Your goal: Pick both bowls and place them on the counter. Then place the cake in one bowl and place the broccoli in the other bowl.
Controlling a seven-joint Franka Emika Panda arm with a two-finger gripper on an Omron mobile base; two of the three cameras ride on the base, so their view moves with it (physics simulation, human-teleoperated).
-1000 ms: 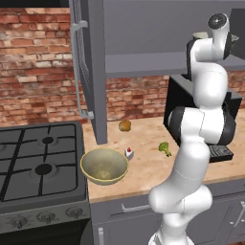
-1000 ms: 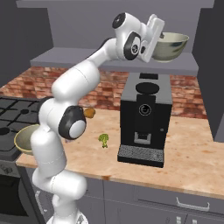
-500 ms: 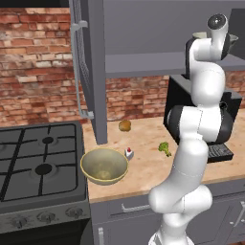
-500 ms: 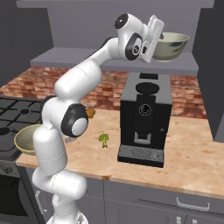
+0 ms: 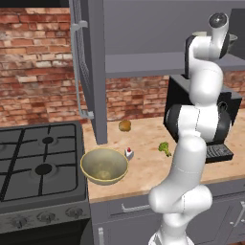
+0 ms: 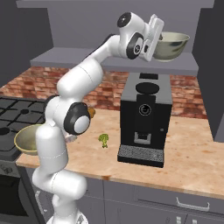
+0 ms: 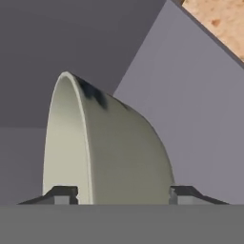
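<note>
Grey-green bowl [image 6: 171, 45] upright on the grey shelf [image 6: 65, 59] above the coffee machine [image 6: 144, 118], mouth up, contents hidden, my gripper [image 7: 123, 193] straddling its rim with jaws apart, grip unclear; yellow-tan bowl [image 5: 104, 165] empty on the counter [image 5: 148, 162] beside the stove [image 5: 40, 165].

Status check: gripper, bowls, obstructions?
Gripper straddling mottled grey-green bowl rim on shelf, grip unconfirmed. Dull yellow-tan bowl on counter. Black coffee machine directly below.
</note>
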